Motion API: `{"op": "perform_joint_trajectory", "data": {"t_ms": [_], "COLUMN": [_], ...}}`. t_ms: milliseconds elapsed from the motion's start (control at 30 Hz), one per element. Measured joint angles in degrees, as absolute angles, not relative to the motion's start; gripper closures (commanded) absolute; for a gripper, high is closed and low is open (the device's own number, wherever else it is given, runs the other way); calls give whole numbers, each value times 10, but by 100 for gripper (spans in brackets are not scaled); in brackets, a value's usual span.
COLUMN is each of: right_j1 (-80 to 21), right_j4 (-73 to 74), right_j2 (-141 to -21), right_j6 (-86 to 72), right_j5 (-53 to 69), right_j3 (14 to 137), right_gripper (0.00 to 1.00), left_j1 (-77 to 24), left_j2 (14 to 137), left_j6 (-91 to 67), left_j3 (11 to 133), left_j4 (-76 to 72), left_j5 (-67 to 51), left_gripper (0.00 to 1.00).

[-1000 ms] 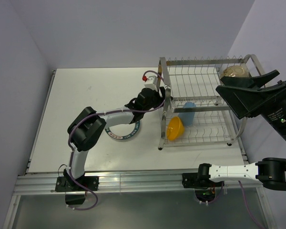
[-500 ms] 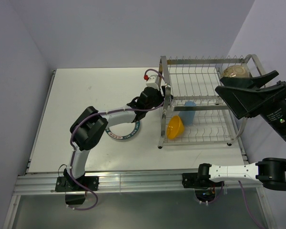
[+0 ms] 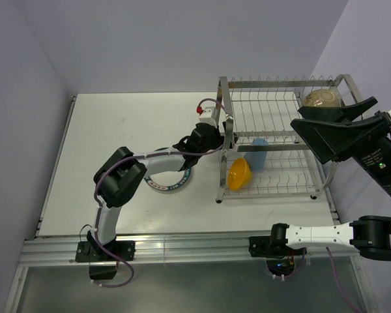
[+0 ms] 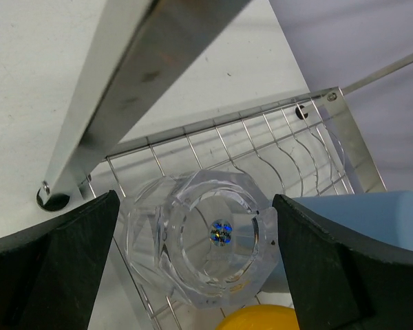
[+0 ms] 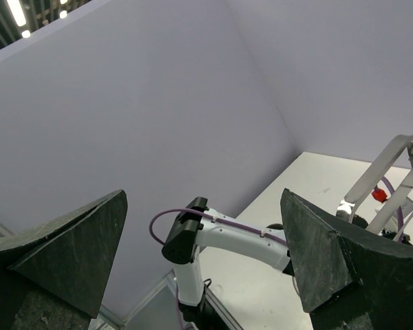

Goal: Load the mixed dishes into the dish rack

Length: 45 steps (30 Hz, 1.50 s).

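Note:
My left gripper point(image 3: 219, 139) is at the left end of the dish rack point(image 3: 274, 85), open. In the left wrist view its fingers point(image 4: 69, 254) stand on either side of the clear glass point(image 4: 213, 240), which lies on its side on the lower tier's wires. The light blue tumbler point(image 3: 258, 154) and the small orange bowl point(image 3: 239, 175) lie on the lower tier beside it. The beige bowl point(image 3: 322, 99) sits on the upper tier. The white plate with teal lettered rim point(image 3: 177, 180) lies on the table, partly under the left arm. My right gripper point(image 3: 306, 130) is open, empty and raised high. The dark mug is out of view.
A slanted steel rack post point(image 4: 138, 82) crosses close in front of the left wrist camera. The raised right arm hides the rack's right end from above. The white table point(image 3: 130, 124) has walls on its left, back and right.
My left gripper has stayed almost in place at the rack. The right arm has barely moved.

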<state>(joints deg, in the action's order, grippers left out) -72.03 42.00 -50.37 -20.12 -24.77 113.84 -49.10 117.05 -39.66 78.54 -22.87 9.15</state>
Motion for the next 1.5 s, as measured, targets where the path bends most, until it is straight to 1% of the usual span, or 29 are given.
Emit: {"op": "perform_joint_trajectory", "data": {"t_ms": [567, 767, 900, 1067, 1167, 1267, 1333, 1367, 1400, 1500], "right_j1": [-720, -720, -720, -720, -720, -720, -720, -720, -720, -720], "right_j4": [420, 420, 420, 420, 423, 439, 448, 449, 449, 449], "right_j2": [-503, -502, -500, -494, -495, -499, -508, -511, -514, -524], "right_j6": [-201, -201, -201, -201, -201, -202, -202, -202, -202, -201], "right_j5": [-243, -243, -243, -246, -253, -262, -265, -265, -265, -262], "right_j3": [1134, 1127, 1124, 1117, 1117, 1124, 1134, 1135, 1136, 1133], "right_gripper": [0, 0, 0, 0, 0, 0, 0, 0, 0, 0], "left_j1": [-493, -493, -487, -464, -453, -442, -431, -426, -420, -413], "left_j2": [1117, 1093, 1054, 947, 860, 779, 734, 721, 712, 708], "left_j6": [-397, -398, -404, -423, -441, -482, -536, -558, -586, -667], "left_j3": [738, 703, 656, 560, 533, 537, 552, 559, 570, 596], "left_j4": [-269, -280, -286, -278, -215, -123, -24, 18, 73, 221], "left_j5": [93, 91, 94, 114, 155, 192, 211, 218, 225, 234], "left_gripper": [1, 1, 1, 1, 1, 5, 10, 13, 14, 14]}}
